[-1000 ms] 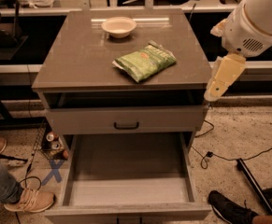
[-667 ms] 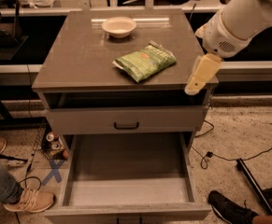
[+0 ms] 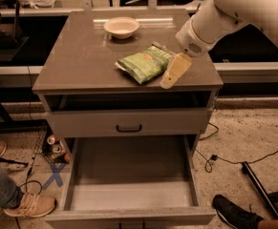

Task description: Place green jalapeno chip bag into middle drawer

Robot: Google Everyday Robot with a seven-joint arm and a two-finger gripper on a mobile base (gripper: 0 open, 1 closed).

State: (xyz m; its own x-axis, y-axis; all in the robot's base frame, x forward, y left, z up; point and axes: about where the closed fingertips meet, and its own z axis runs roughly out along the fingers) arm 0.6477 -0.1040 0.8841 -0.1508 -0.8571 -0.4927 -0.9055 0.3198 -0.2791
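Right, we're hovering the gripper [image 3: 168, 79] beside the right end of the green jalapeno chip bag [image 3: 144, 63], lying slantwise on the cabinet top [image 3: 81, 56]; spread or pressed, we can't tell; the middle drawer [image 3: 129, 171] is gaping below.

Arm [image 3: 246, 8] above the end effector [image 3: 170, 78], beside the bag [image 3: 144, 64], is cropped top-right.

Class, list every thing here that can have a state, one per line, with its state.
green jalapeno chip bag: lying flat on the cabinet top, outside the drawer.
middle drawer: pulled open, nothing inside.
upper drawer front: shut.
white bowl: upright, on the cabinet top.
gripper: beside the bag's right edge, above the cabinet top.
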